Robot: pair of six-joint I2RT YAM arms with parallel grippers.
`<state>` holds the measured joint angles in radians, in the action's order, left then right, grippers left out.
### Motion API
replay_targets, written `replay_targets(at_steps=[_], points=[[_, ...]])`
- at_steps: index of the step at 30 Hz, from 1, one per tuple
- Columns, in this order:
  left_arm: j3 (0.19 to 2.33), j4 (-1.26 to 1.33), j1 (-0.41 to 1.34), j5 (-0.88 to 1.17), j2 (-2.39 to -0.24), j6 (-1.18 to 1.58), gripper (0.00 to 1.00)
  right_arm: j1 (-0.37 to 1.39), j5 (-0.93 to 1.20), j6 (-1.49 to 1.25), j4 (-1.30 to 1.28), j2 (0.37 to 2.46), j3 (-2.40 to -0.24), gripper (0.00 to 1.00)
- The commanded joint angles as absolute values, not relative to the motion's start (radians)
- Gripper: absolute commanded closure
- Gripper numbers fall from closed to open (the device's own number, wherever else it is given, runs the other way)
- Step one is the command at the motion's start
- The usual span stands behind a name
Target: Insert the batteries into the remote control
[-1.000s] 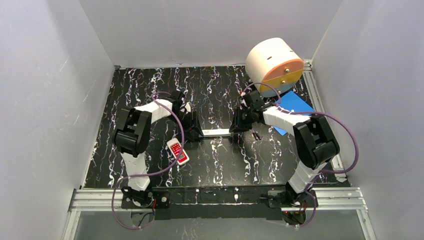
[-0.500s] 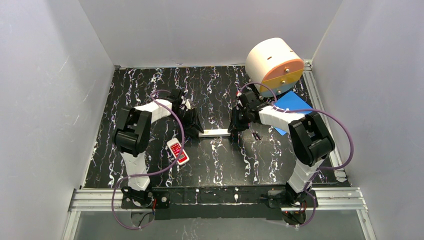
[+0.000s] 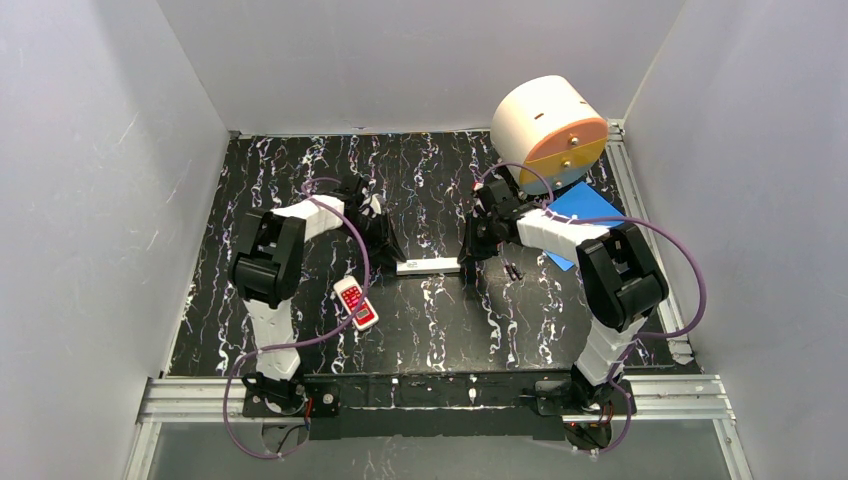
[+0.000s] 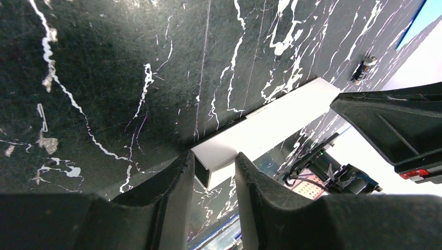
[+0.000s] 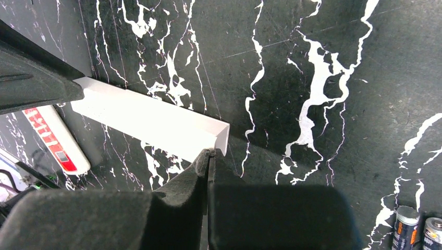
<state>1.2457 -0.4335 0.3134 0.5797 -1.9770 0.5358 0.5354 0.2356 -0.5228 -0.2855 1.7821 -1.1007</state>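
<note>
A long slim white box, open at its end, lies mid-table between my two grippers. In the left wrist view its left end (image 4: pixel 219 156) sits between the fingers of my left gripper (image 4: pixel 215 165), which press on both sides of it. My right gripper (image 5: pixel 209 152) has its fingers pressed together, tips touching the near edge of the box's right end (image 5: pixel 156 122); whether a thin lip is pinched I cannot tell. Two batteries (image 5: pixel 405 229) lie side by side on the table to the right of that gripper, seen small in the top view as the batteries (image 3: pixel 513 271).
The white remote control with a red button face (image 3: pixel 356 303) lies in front of the left gripper. A large cream cylinder with an orange face (image 3: pixel 548 135) stands at the back right, above a blue sheet (image 3: pixel 583 215). White walls enclose the black marbled table (image 3: pixel 300 180).
Both grippers have closed: the left onto the box's left end, the right until its fingers meet at the right end. The box has shifted slightly left.
</note>
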Motion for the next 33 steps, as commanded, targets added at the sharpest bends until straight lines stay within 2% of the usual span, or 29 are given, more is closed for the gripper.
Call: replay_targets(at_steps=[1, 8, 14, 22, 26, 31, 33], points=[[1.200, -0.459, 0.316, 0.469, -2.039, 0.509, 0.70, 0.556, 0.226, -0.523, -0.328, 1.814, -1.130, 0.92], [1.174, -0.459, 0.315, 0.494, -2.030, 0.501, 0.72, 0.575, 0.321, -0.574, -0.282, 1.835, -1.133, 0.94], [1.159, -0.439, 0.316, 0.545, -2.031, 0.520, 0.73, 0.587, 0.415, -0.676, -0.145, 1.850, -1.096, 0.93], [1.145, -0.416, 0.316, 0.567, -2.038, 0.537, 0.74, 0.608, 0.387, -0.716, -0.123, 1.867, -1.098, 0.93], [1.173, -0.442, 0.315, 0.543, -2.027, 0.523, 0.69, 0.606, 0.296, -0.682, -0.199, 1.826, -1.126, 0.85], [1.263, -0.505, 0.307, 0.504, -2.003, 0.498, 0.54, 0.601, 0.134, -0.570, -0.311, 1.767, -1.208, 0.66], [1.302, -0.525, 0.302, 0.488, -1.994, 0.495, 0.46, 0.601, 0.105, -0.500, -0.331, 1.751, -1.239, 0.53]])
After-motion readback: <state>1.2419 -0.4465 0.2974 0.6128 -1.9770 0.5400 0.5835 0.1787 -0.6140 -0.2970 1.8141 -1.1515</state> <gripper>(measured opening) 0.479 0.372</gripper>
